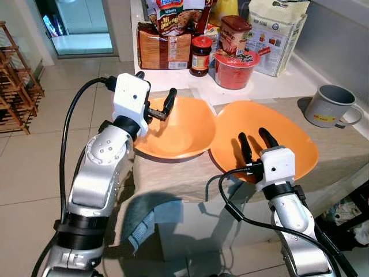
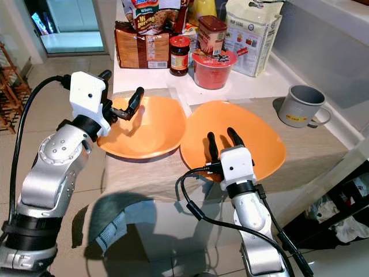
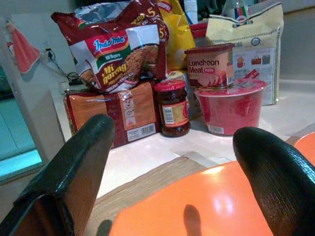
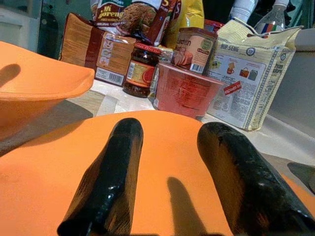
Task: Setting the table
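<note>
Two orange bowls [image 1: 173, 130] [image 1: 288, 133] touch rims beneath parted tools [image 1: 155, 104] [image 1: 255, 140].

Beige tiled floor [image 1: 34, 144], wooden rack [image 1: 17, 86] at left, glass door [image 1: 81, 26] lit behind, white counter [image 1: 277, 81] against grey wall [image 1: 334, 40].

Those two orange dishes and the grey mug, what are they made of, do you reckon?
The orange bowl and orange plate look like plastic or melamine: one flat, even colour, thin rims and a soft satin sheen. The grey mug looks matte, with a yellow label; it may be ceramic or enamelled metal, and the pictures leave that open.
</note>
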{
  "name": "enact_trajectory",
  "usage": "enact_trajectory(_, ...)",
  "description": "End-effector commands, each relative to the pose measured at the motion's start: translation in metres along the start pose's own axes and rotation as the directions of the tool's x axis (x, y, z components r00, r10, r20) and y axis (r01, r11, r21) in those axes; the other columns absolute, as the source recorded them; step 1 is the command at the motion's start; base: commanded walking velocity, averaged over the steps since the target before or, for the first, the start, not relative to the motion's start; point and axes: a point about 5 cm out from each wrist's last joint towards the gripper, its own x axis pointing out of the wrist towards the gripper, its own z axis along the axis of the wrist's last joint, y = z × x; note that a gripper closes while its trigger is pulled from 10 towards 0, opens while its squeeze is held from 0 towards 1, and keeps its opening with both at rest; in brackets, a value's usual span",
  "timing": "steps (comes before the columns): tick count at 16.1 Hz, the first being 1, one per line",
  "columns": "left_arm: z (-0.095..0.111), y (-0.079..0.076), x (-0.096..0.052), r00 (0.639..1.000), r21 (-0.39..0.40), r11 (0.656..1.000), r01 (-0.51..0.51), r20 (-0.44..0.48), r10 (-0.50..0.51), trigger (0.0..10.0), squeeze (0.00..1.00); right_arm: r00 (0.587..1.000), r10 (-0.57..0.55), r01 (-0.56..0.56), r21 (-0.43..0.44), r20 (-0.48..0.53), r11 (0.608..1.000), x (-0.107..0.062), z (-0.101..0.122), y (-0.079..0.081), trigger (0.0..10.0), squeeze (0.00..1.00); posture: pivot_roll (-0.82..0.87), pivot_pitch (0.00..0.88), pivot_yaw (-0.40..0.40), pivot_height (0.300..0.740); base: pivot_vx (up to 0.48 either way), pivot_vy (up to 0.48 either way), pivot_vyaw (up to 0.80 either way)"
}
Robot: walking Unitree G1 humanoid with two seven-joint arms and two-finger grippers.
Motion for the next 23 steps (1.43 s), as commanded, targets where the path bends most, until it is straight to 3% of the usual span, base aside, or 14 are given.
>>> enact_trajectory(1,0.002,-0.001,-0.001,1.000,0.003,1.000,-0.008,0.003,0.008,10.0,0.00,0.999,0.022,-0.022,-0.005,-0.026,1.000,-0.005,-0.004,0.002,10.0,0.00,0.03,0.000,-0.018,0.740,0.000,0.000,0.00)
enact_trajectory(4,-0.001,-0.004,-0.004,1.000,-0.002,1.000,-0.011,-0.005,0.011,10.0,0.00,1.000,-0.001,0.001,-0.009,0.000,1.000,-0.002,0.001,-0.001,10.0,0.00,0.04,0.000,-0.022,0.740,0.000,0.000,0.00)
enact_trajectory(7,-0.003,-0.006,-0.007,1.000,-0.008,1.000,-0.012,-0.010,0.012,10.0,0.00,0.994,-0.081,0.085,-0.047,0.071,0.995,0.009,0.013,-0.018,10.0,0.00,0.03,0.000,-0.021,0.740,0.000,0.000,0.00)
enact_trajectory(12,-0.003,-0.012,-0.011,1.000,-0.010,1.000,-0.016,-0.003,0.016,10.0,0.00,0.969,-0.119,0.142,-0.093,0.214,0.986,0.037,0.048,-0.041,10.0,0.00,0.04,0.000,-0.031,0.740,0.000,0.000,0.00)
enact_trajectory(16,-0.002,-0.011,-0.011,1.000,-0.006,1.000,-0.021,0.005,0.021,10.0,0.00,0.948,-0.148,0.180,-0.092,0.280,0.979,0.040,0.067,-0.045,10.0,0.00,0.04,0.000,-0.030,0.740,0.000,0.000,0.00)
enact_trajectory(20,-0.002,-0.010,-0.013,1.000,-0.002,1.000,-0.021,0.010,0.021,10.0,0.00,0.952,-0.036,-0.001,0.121,0.303,0.993,0.017,0.095,-0.031,10.0,0.00,0.03,0.000,-0.025,0.740,0.000,0.000,0.00)
enact_trajectory(23,-0.004,-0.010,-0.014,1.000,-0.003,1.000,-0.012,0.002,0.012,10.0,0.00,0.957,0.171,-0.244,0.336,0.233,0.910,-0.005,0.102,-0.034,10.0,0.00,-0.01,0.000,-0.008,0.740,0.000,0.000,0.00)
